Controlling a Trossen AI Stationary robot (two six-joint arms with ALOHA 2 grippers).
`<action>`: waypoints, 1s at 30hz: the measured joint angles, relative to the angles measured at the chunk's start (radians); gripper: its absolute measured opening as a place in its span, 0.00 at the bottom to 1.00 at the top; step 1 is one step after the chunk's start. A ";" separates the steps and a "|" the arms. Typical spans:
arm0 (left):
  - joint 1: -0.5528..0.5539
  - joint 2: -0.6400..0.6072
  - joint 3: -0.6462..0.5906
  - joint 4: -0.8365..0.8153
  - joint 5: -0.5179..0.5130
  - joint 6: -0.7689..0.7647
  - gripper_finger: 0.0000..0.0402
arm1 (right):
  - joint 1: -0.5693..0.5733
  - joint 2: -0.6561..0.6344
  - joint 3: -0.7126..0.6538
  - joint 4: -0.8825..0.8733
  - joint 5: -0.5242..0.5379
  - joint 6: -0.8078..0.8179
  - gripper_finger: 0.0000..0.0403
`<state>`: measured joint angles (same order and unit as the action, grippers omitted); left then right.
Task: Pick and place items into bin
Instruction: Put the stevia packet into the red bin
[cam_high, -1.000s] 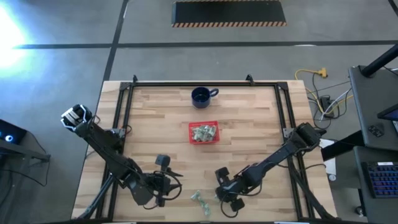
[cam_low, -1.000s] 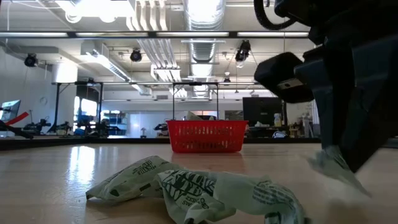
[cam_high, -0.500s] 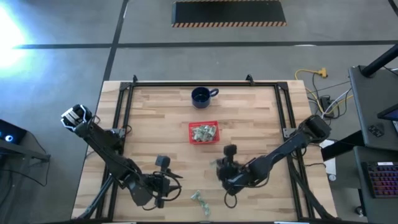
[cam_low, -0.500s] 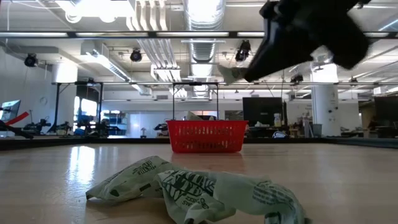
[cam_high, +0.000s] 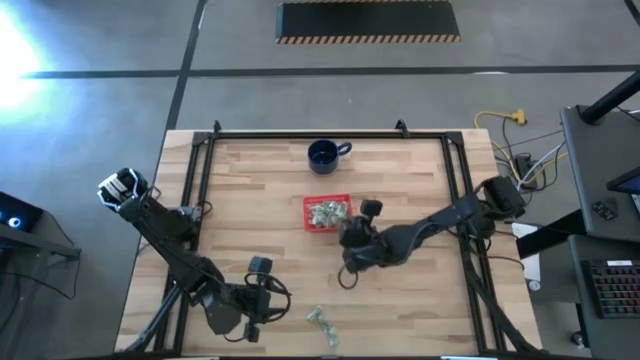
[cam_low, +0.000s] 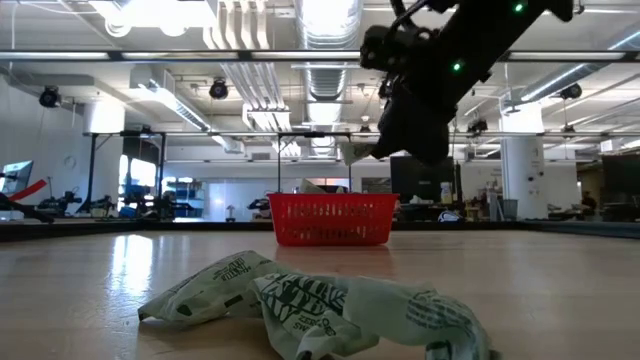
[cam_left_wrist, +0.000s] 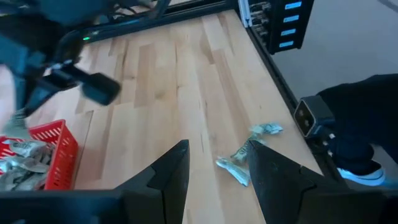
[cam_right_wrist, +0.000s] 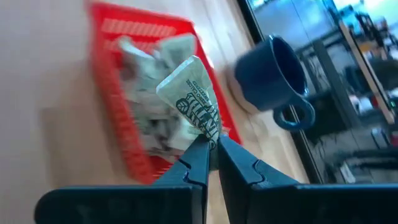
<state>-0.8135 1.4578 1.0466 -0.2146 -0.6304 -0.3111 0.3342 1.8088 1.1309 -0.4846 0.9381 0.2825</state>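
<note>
right gripper (cam_right_wrist: 211, 149) pinched shut on a wrapper (cam_right_wrist: 193, 102); red bin (cam_high: 327, 212) just beyond, toward the mug side | left gripper (cam_left_wrist: 217, 163) part-open, empty, well apart

Non-task items you have in view: one dark blue mug (cam_high: 323, 155), upright at 12 o'clock on the wooden table (cam_high: 250, 200), handle pointing to 3 o'clock.

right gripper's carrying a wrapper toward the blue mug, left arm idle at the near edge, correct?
Not the mug. In the right wrist view the right gripper holds the wrapper over the red bin; the blue mug stands beyond it. Left gripper does wait at the near edge.
</note>
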 joint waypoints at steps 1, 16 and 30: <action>-0.002 0.000 0.000 0.000 0.000 -0.001 0.36 | -0.013 0.000 -0.005 0.003 -0.001 0.000 0.04; -0.008 0.000 -0.001 -0.003 0.000 -0.001 0.36 | -0.090 0.001 -0.053 0.158 -0.125 -0.055 0.11; -0.007 0.039 -0.008 -0.001 -0.003 -0.019 0.36 | -0.057 -0.012 -0.046 0.148 -0.154 -0.159 0.39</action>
<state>-0.8200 1.4965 1.0386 -0.2155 -0.6336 -0.3297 0.2775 1.7963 1.0847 -0.3370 0.7845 0.1240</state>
